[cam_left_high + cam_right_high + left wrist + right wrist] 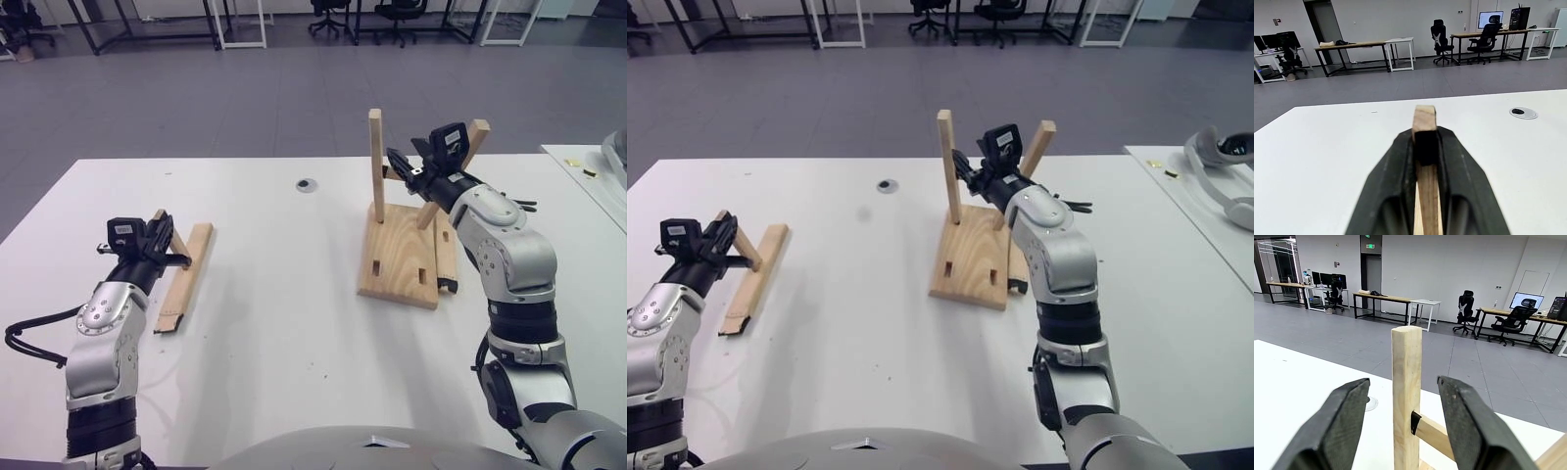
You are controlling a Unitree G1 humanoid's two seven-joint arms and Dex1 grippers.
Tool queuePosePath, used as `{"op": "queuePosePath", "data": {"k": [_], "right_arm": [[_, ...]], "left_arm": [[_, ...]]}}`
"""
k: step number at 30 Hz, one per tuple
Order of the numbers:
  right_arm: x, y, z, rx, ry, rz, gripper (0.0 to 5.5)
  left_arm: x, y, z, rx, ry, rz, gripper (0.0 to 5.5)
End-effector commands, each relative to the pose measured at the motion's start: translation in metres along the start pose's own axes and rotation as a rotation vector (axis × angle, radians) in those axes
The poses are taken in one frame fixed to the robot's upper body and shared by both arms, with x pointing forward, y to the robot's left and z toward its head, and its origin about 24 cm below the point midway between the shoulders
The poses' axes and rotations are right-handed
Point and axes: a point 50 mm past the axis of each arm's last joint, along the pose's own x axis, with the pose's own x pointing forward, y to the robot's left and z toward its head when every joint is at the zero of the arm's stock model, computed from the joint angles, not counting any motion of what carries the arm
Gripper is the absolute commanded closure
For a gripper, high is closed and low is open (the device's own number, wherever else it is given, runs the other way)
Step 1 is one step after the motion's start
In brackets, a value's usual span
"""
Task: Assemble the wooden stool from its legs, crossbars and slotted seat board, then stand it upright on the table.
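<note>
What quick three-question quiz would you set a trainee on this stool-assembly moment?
1. How many pale wooden legs stand up from the slotted wooden seat board?
2. The left gripper is: A) open; B) shut on a pale wooden bar; C) shut on the seat board.
3. True or false: the right gripper stands open just short of one upright leg.
Key: 1 two; 2 B; 3 true.

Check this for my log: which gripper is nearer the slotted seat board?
Right. The right gripper is above the seat board, open just short of its upright leg; the left gripper is far across the table, shut on a loose wooden piece.
</note>
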Motion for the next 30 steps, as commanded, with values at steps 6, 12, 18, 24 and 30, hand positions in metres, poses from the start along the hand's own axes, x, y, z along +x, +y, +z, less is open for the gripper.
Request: {"op": "queuePosePath", "data": {"k": [6,12,18,24,30], "right_arm": [[0.000,0.000,0.001,-0.002,0.009,0.010,2.93],[0.000,-0.002,0.002,-0.007,0.006,0.000,2.93],[0.003,0.000,0.003,-0.008,0.004,0.016,2.93],[0.005,0.002,0.002,-0.003,0.004,0.021,2.93],[0.005,0.004,0.000,0.003,0.001,0.015,2.93]], "left_arm": [[-0.001,-0.005,-0.002,0.001,0.005,0.005,5.09],[0.005,-0.010,-0.019,-0.013,0.048,-0.009,5.09],[-0.018,-0.003,-0.064,-0.015,0.202,0.001,5.09],[-0.052,-0.008,-0.128,-0.051,0.535,-0.052,5.09],[-0.033,0.006,-0.120,-0.098,0.561,-0.032,5.09]]}}
